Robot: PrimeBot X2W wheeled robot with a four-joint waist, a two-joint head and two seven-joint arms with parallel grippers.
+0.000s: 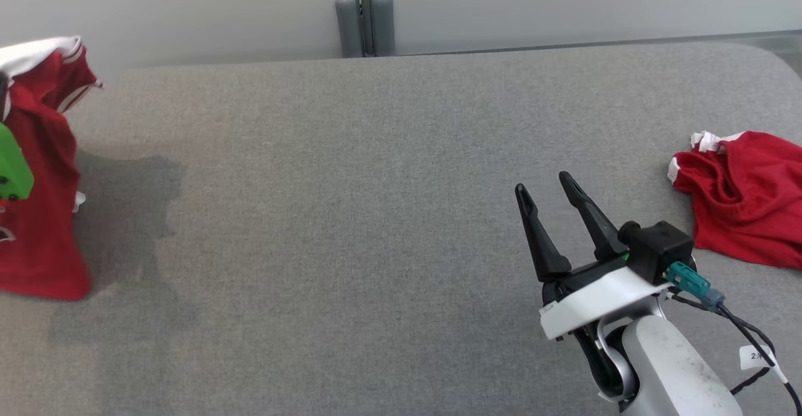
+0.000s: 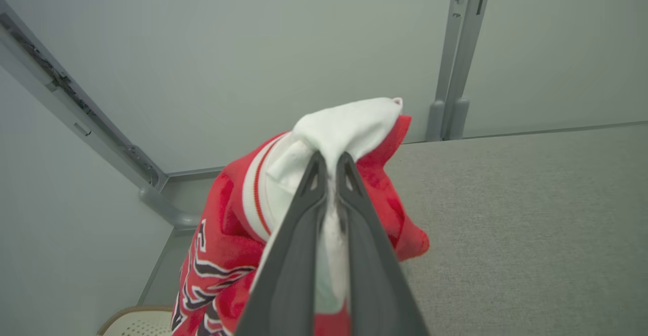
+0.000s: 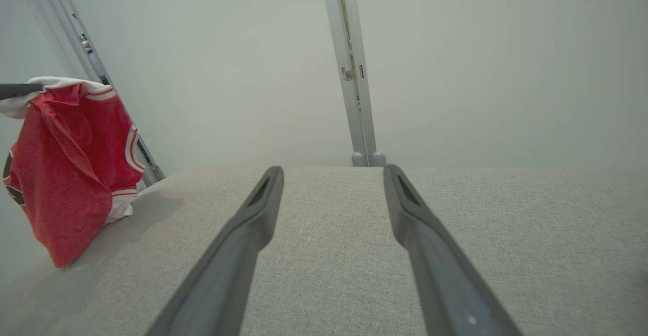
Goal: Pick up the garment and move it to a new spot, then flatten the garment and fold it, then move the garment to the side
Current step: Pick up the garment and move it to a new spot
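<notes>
Far left: garment [image 1: 44, 153] is showing deep red, with a white sleeve on top. Thin red stripes are running along its white trim. In the left wrist view, black-and-white lettering is showing across its red lower part.

Right: second cloth [image 1: 745, 203] is reading red too, with white edging at its far corner.

The table cover [image 1: 376, 215] is showing an even mid-grey weave, and a darker grey shadow [image 1: 131, 215] is lying beside the garment.

The wall [image 1: 188, 9] is reading pale grey, the post [image 1: 365, 9] darker grey.

The right gripper [image 1: 542, 183] is showing black fingers [image 1: 539, 240], a white wrist shell [image 1: 595, 300] and a teal plug [image 1: 688, 276].

A bright green block [image 1: 12, 165] is showing at the left edge.
</notes>
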